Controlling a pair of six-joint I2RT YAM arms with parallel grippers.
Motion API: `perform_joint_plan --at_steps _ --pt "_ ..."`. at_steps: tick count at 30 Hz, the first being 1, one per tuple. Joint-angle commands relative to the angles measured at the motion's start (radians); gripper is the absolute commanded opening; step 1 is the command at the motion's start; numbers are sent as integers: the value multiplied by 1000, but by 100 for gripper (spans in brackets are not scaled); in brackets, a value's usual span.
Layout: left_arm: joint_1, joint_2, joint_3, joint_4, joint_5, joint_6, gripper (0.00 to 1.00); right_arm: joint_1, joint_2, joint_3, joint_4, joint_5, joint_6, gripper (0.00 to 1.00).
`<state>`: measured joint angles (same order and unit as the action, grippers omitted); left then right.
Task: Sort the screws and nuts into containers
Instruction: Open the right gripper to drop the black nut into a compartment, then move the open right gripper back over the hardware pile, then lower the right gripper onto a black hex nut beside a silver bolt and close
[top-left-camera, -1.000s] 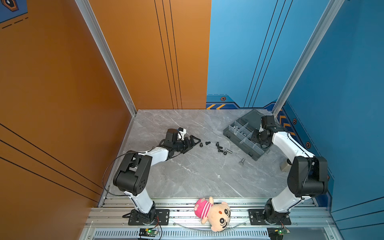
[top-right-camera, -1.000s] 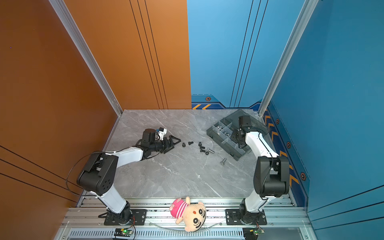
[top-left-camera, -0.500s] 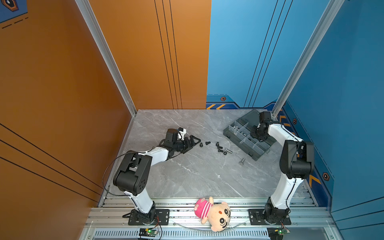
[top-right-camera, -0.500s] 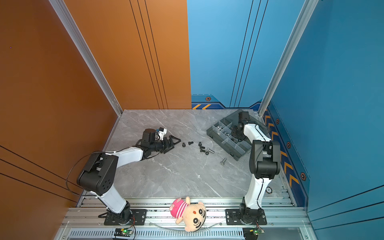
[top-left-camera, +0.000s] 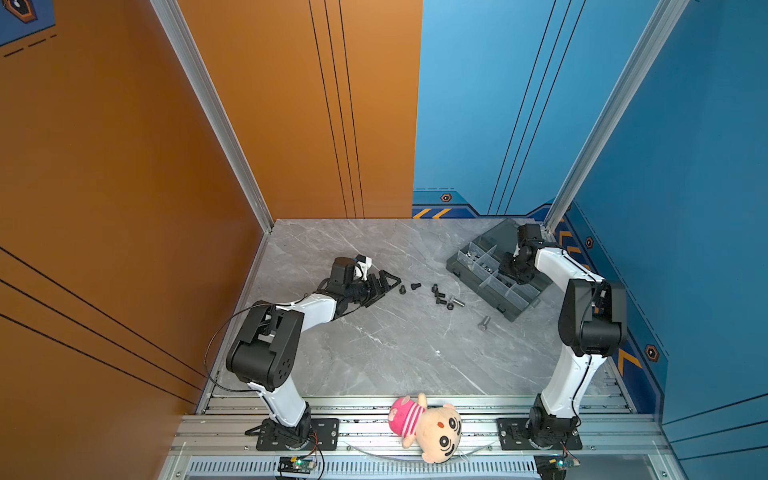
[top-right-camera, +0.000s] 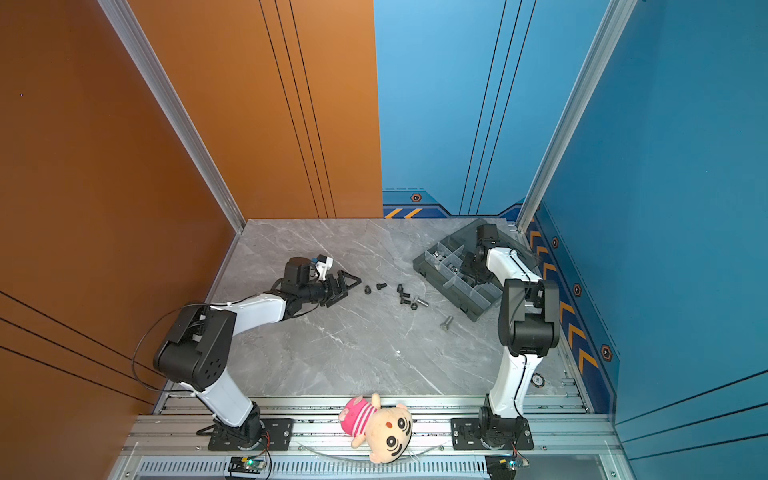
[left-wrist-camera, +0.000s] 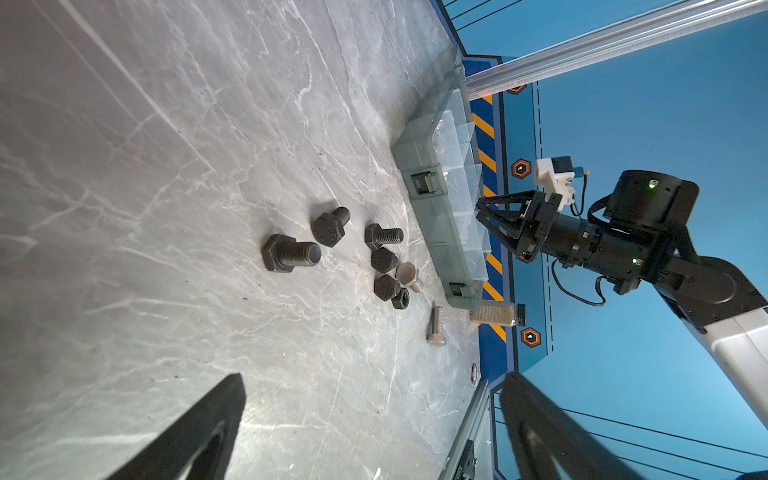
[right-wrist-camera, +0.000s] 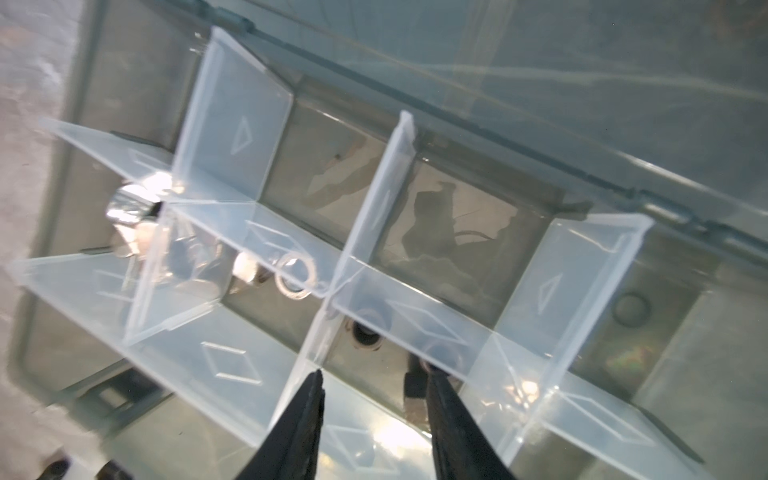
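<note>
Hanging over the open organizer box (top-left-camera: 517, 309) at the far right of the table (top-left-camera: 374, 357), your right pincer (top-left-camera: 508, 272) points down into a middle compartment in both top views, the stance of a drop-off. Your left pincer (top-left-camera: 390, 286) lies low beside the loose black bolts (top-left-camera: 439, 296), aimed along their line, apparently so the next pick is a short reach. A lone silver bolt (top-left-camera: 483, 323) lies apart, nearer the box. A plush doll (top-left-camera: 428, 424) lies on the front rail, clear of the work.

From the left wrist, that pincer (left-wrist-camera: 374, 380) is spread wide and empty, its fingers framing bare table. The black bolts (left-wrist-camera: 291, 253) lie well ahead, and a small dark nut (left-wrist-camera: 401, 298) touches the cluster. A black-capped jar (left-wrist-camera: 498, 313) lies just past the box's end.

From the right wrist, your pincer (right-wrist-camera: 374, 378) shows its jaws partly parted over one compartment between clear dividers (right-wrist-camera: 232, 137), gripping nothing. A dark piece (right-wrist-camera: 413, 386) sits just beside one finger, too blurred to name. A silver ring (right-wrist-camera: 295, 276) and bright silver hardware (right-wrist-camera: 129, 212) rest in neighbouring compartments, kept apart by kind, it seems.
</note>
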<state>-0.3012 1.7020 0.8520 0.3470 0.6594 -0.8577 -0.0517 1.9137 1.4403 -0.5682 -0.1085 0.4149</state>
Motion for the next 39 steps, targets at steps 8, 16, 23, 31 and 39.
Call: perform_joint_plan --at_steps 8,16,23,31,39 --pt "8 -13 10 -23 2 12 98 94 -299 -183 -5 -164 67 46" --pt "7 -8 12 -24 3 14 98 303 -381 -370 81 -83 184 47" --pt "8 -5 12 -26 7 14 98 403 -311 -467 218 -67 287 47" --pt "8 -8 2 -25 3 16 98 447 -196 -411 218 -47 275 46" --pt "11 -7 2 -26 5 19 98 478 -138 -353 176 18 254 46"
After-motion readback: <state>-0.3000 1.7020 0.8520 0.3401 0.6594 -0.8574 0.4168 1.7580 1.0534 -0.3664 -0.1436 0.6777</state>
